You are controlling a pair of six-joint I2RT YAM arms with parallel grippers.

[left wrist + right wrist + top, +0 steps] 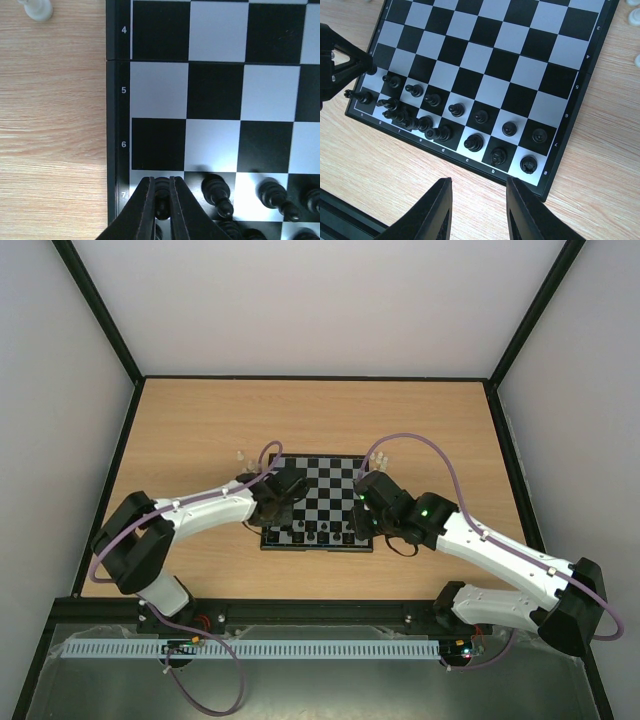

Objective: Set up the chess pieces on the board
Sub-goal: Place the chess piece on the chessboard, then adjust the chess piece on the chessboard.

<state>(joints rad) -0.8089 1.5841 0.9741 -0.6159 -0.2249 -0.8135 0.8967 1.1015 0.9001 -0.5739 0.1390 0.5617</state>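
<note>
The board lies in the middle of the table, both arms bent in over its near half. The black pieces fill the two rows nearest the arms: a row of pawns in front, the bigger pieces behind, all of them standing upright.

The left pincer is closed on a black pawn. That pawn stands on the outermost square of the row marked 7, at the board's left edge, with the next pawn just beside it on the neighbouring square.

The right pincer is open and empty. It hangs over bare wood just off the board's near edge, close to its right corner.

The rest of the board is bare squares. White pieces stand on the table off the far left corner, apart from the board, and a few more sit beside the far right corner.
</note>
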